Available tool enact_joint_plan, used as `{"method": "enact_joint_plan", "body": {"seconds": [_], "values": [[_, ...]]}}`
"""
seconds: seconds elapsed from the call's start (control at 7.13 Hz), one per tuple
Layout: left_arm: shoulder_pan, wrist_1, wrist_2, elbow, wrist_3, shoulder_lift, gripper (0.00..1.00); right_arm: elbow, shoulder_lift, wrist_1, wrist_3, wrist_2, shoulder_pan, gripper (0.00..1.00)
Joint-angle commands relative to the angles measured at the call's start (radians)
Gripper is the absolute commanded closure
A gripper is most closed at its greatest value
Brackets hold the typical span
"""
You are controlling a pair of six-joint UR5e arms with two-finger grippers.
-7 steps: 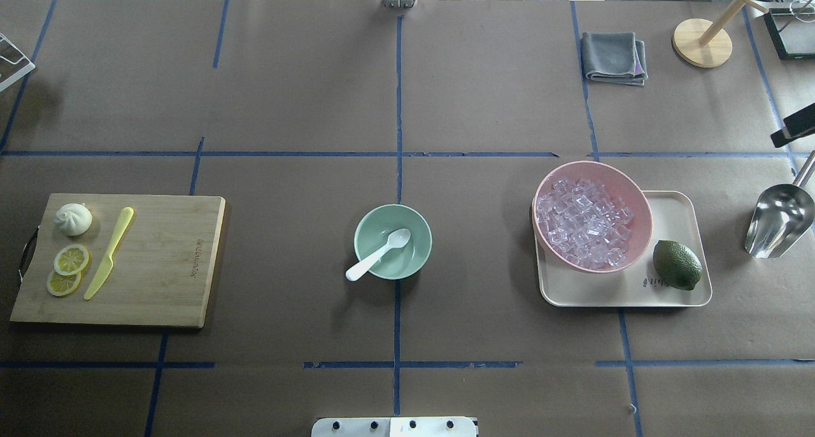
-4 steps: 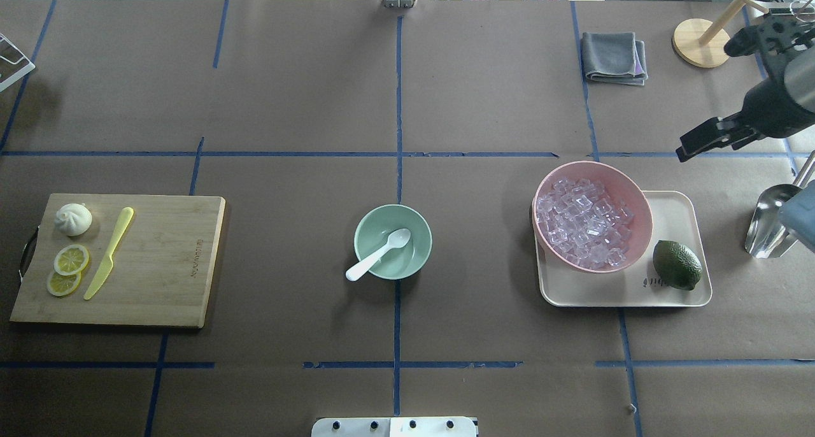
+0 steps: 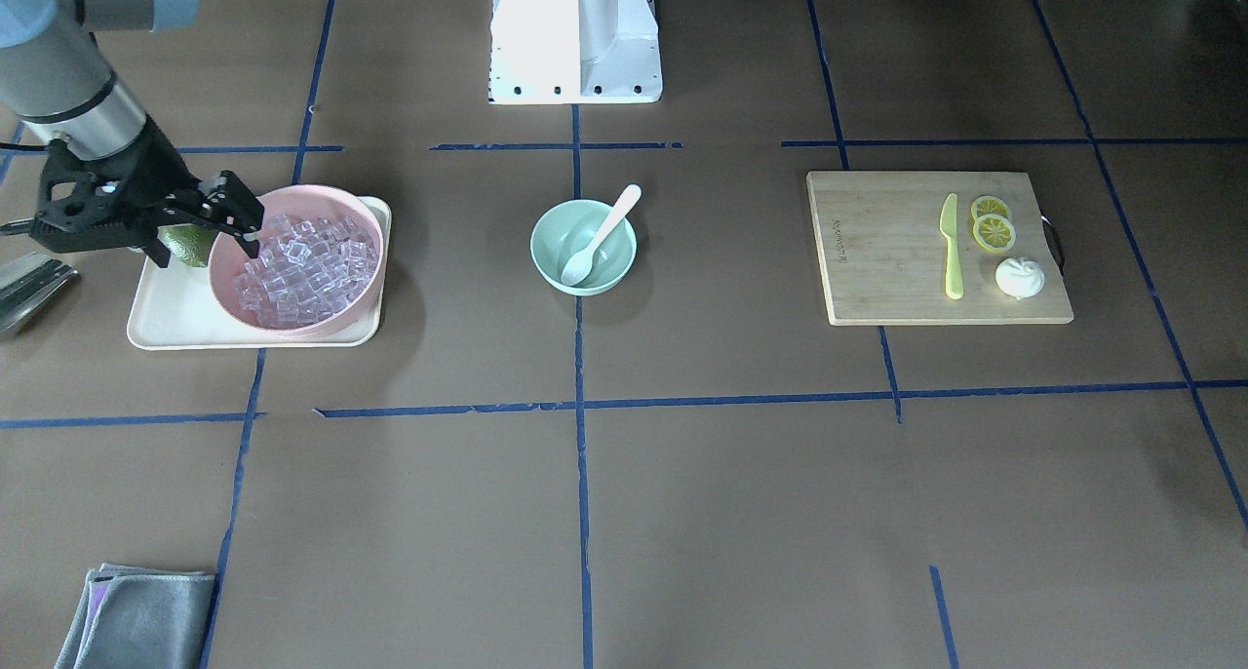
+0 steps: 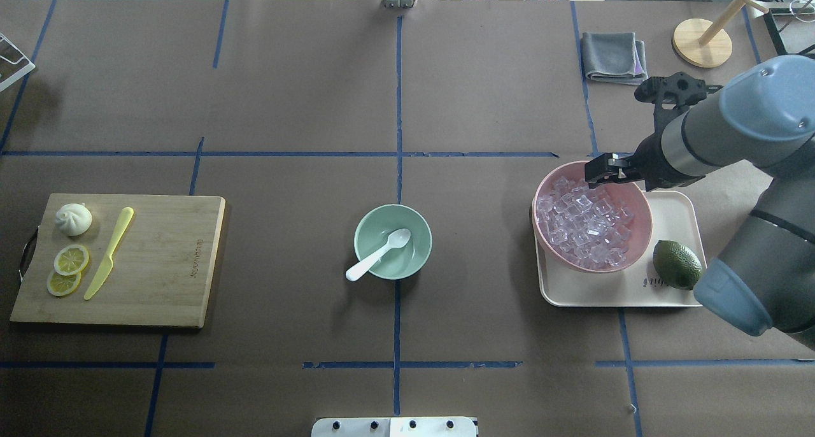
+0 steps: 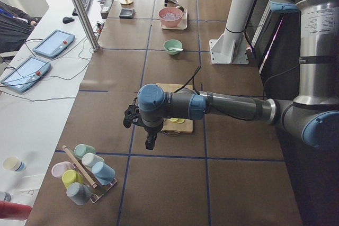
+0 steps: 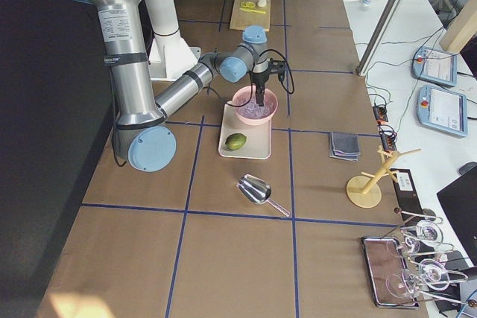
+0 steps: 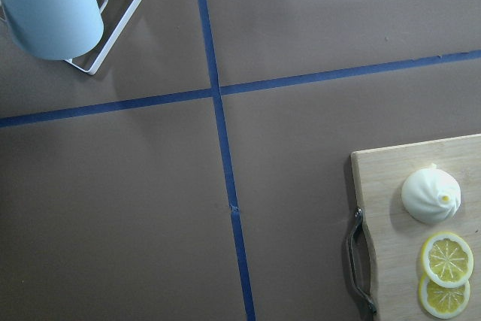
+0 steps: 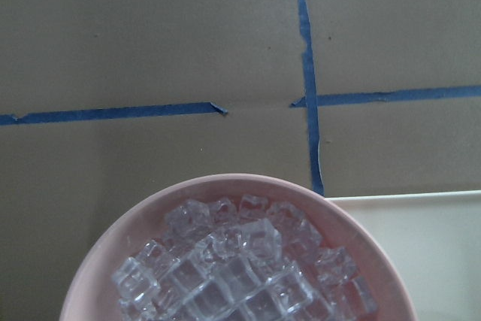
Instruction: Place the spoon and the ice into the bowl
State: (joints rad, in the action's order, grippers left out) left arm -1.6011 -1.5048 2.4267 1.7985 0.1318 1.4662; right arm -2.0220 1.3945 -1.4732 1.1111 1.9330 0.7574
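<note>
Your tabletop (image 4: 286, 93) carries the mint bowl (image 4: 375, 228) at centre, a cutting board (image 4: 159, 258) at nine o'clock, a tray (image 4: 611, 292) at three, a grey cloth (image 4: 613, 56) at one.

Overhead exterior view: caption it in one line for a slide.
Right tool at the pink bowl of ice; spoon rests in the mint bowl.

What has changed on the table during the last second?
The right arm swung in from the table's right edge, bringing the right gripper over the edge of the pink bowl; its fingers stand open and hold nothing. The spoon in the green bowl, the ice, the avocado and the cutting board stayed as they were.
</note>
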Motion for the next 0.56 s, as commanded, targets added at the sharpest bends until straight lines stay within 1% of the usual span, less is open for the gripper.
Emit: {"method": "enact_joint_plan", "body": {"seconds": [0.0,0.14,0.42], "values": [[0.001,0.0,-0.002,0.002,-0.012,-0.001,0.0,-0.001,0.006,0.002,0.084,-0.077,-0.082,0.02],[0.001,0.0,0.0,0.002,-0.011,-0.001,0.0,0.005,0.004,-0.001,0.099,-0.113,-0.119,0.09],[0.001,0.0,0.0,0.001,-0.011,-0.003,0.0,0.009,0.014,-0.001,0.098,-0.134,-0.142,0.21]]}}
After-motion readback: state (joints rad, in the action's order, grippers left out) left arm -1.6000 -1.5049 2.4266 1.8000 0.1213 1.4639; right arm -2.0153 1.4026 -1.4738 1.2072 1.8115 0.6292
